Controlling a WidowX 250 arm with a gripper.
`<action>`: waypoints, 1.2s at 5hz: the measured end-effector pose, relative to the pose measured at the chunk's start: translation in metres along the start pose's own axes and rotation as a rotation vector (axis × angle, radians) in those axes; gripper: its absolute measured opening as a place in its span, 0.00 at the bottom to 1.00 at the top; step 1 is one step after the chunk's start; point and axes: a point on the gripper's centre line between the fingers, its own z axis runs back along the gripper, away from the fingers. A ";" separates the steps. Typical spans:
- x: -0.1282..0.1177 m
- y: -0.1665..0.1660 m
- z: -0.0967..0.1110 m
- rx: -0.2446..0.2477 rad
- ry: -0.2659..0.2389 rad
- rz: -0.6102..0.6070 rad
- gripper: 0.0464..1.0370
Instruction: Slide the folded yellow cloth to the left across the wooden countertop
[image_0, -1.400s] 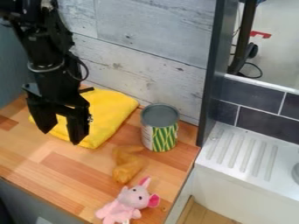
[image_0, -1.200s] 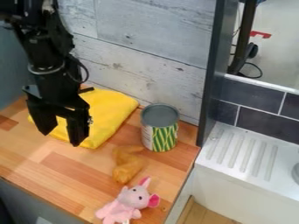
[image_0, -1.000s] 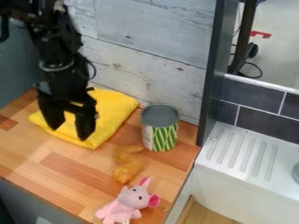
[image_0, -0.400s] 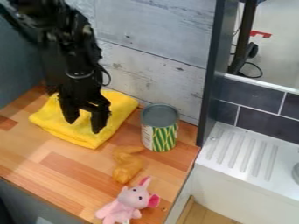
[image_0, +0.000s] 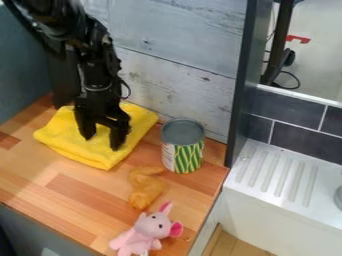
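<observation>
A: Items logged?
B: Green-striped can (image_0: 184, 156), upright, viewer's right of the pincer (image_0: 102, 143). Yellow-brown object (image_0: 145, 192), identity unclear, nearer the camera than the pincer, rightward.
A: Beyond that?
B: Pink plush animal (image_0: 152, 227), camera side, well apart from the pincer.
A: Surroundings?
B: Plank wall (image_0: 180, 65) behind it; white ridged drainboard (image_0: 274, 175) far right.

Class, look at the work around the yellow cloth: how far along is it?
Done: the tool is over the folded yellow cloth, its fingers apart. In hand: nothing, with only cloth visible between them; contact with it is unclear. Left: the cloth lies ungripped; the can, orange-brown item and pink toy sit untouched on the counter.
</observation>
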 end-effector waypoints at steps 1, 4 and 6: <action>-0.005 0.013 -0.010 0.001 0.019 0.016 0.97; -0.071 0.091 -0.030 -0.001 0.144 0.242 0.97; -0.103 0.111 -0.028 -0.002 0.256 0.276 0.97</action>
